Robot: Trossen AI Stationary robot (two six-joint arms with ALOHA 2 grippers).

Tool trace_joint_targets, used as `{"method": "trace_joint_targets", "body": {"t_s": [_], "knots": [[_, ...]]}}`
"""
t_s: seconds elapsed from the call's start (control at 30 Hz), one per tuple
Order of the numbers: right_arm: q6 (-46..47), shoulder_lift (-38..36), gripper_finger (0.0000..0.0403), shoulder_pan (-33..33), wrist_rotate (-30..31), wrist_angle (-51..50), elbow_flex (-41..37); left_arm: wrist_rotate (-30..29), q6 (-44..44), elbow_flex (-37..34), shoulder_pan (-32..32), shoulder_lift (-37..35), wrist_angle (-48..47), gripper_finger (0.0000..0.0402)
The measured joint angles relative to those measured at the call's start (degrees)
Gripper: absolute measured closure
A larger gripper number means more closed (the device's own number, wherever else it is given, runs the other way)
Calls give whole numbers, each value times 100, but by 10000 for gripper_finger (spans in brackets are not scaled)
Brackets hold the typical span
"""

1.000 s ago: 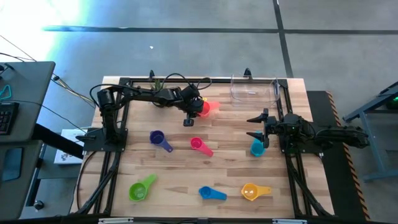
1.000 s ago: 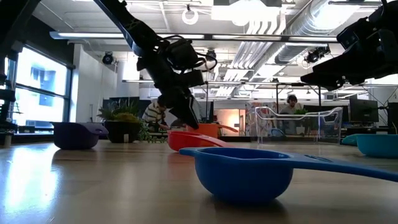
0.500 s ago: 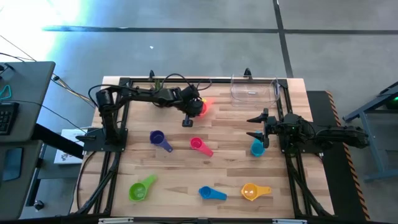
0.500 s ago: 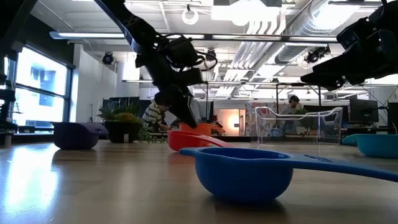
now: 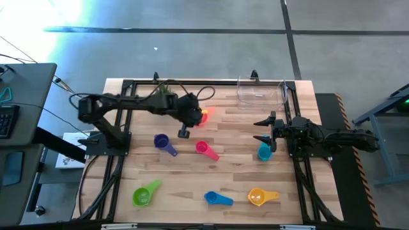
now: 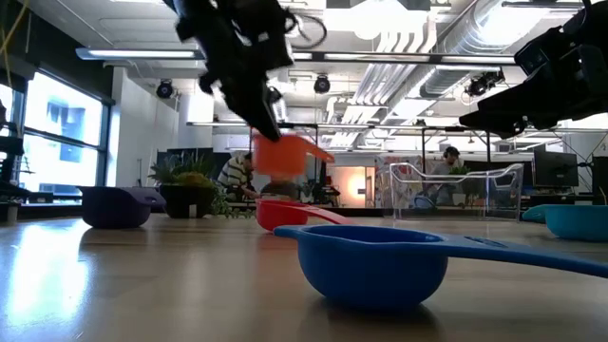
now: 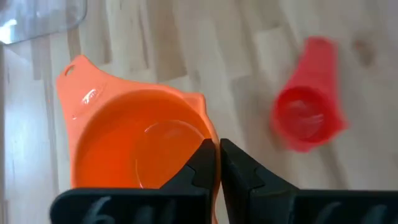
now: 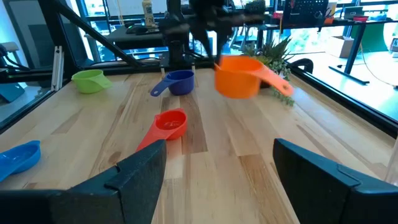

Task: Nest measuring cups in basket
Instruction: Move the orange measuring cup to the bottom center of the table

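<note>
My left gripper is shut on an orange measuring cup, held above the table's far middle. Bare wood lies below it. Purple, magenta, teal, green, blue and yellow cups rest on their bases around the table. The clear basket stands at the far right edge. My right gripper waits open just beyond the teal cup. My left gripper pinches the orange cup's wall at the rim, on the side away from its handle, one finger inside the bowl and one outside. The fingers come from above, slanting down. The cup hangs lifted clear of the table, mouth up.
A black metal frame runs around the table's edges. A small potted plant stands at the far edge near the left arm. Bare wood lies between the magenta cup and the basket.
My left gripper, having closed on the orange cup, has risen and drawn back toward the table's left and a little toward the near edge. The cup, which sat on the table, is now lifted clear above bare wood.
</note>
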Motion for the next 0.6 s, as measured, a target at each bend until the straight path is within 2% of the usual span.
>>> {"method": "trace_joint_targets", "body": {"t_s": [0.13, 0.3, 0.5, 0.6], "knots": [[-1, 3, 116, 0, -1, 4, 1, -351, -506, -19, -656, -523, -390, 397], [-2, 57, 116, 0, -2, 4, 0, -1270, -1381, -180, -1686, -1083, -444, 395], [0, 118, 116, 0, 0, 2, 2, -1742, -2807, -428, -2837, -1253, -500, 394], [-2, 118, 116, 0, -2, 2, 0, -2118, -3247, -624, -3408, -1216, -288, 393]]}}
